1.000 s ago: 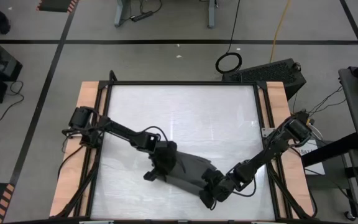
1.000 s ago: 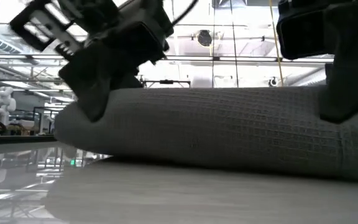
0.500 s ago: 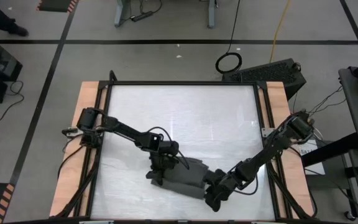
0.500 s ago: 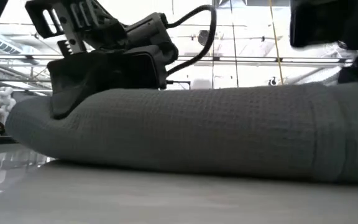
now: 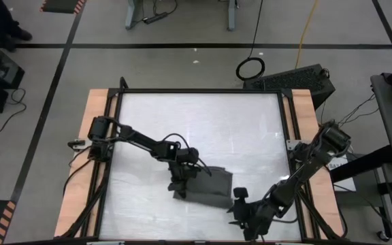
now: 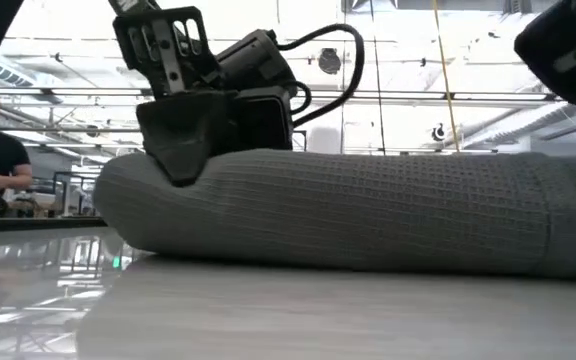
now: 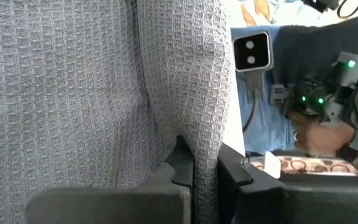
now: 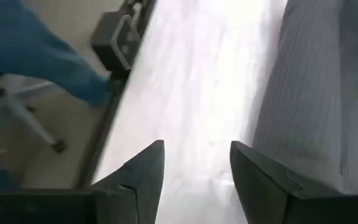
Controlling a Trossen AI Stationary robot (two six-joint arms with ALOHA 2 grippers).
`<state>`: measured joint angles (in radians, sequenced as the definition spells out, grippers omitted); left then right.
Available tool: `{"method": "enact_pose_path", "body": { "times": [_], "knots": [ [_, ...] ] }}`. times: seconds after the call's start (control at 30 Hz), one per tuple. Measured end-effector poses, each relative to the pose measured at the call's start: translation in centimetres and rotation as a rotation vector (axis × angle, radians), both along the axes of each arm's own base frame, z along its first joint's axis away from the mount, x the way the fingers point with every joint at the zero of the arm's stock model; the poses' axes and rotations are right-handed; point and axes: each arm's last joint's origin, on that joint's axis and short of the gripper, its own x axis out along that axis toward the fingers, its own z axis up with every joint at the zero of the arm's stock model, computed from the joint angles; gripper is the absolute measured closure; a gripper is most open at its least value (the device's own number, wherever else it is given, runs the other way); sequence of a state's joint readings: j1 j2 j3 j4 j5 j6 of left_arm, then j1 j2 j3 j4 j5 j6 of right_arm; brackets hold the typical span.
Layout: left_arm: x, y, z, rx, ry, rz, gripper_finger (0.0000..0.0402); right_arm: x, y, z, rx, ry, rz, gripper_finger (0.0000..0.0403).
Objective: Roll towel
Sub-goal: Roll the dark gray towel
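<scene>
towel [image 6: 368,215]: charcoal-grey, waffle weave | table [image 5: 203,129]: white, wood edges

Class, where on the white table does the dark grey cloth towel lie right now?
In the high view, the partly rolled dark charcoal-grey cloth towel lies near the table's front edge, centre, with the left hand shut on its left end.

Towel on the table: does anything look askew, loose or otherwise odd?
Nothing stands out. The towel lies partly rolled, at a slant on the white table. The left hand is shut on one end; the right hand is open, clear of the other end.
</scene>
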<state>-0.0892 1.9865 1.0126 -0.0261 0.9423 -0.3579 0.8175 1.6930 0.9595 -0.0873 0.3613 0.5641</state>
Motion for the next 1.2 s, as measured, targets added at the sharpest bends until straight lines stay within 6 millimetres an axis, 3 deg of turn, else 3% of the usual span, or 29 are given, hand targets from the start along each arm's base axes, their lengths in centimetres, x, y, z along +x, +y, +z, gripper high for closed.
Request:
{"method": "enact_pose_path", "body": {
  "times": [0.4, 0.6, 0.97, 1.2],
  "knots": [
    [0.1, 1.5, -0.1, -0.014, 0.012, 0.036, 0.0378, 1.2, -0.8, -2.6, -0.262, -0.066, -0.092, 0.0167],
    [0.1, 1.5, -0.1, -0.026, 0.013, 0.028, 0.0378, 2.0, -1.8, -4.1, -0.326, -0.015, -0.111, 0.0161],
    [0.0, 1.4, -0.1, -0.041, 0.017, 0.016, 0.0376, 2.4, -3.3, -5.0, -0.384, 0.066, -0.148, 0.0205],
    [0.1, 1.5, 0.1, 0.016, -0.03, 0.018, 0.0328, 2.8, -4.7, -6.0, -0.294, 0.166, -0.216, 0.0285]
  ]
}}
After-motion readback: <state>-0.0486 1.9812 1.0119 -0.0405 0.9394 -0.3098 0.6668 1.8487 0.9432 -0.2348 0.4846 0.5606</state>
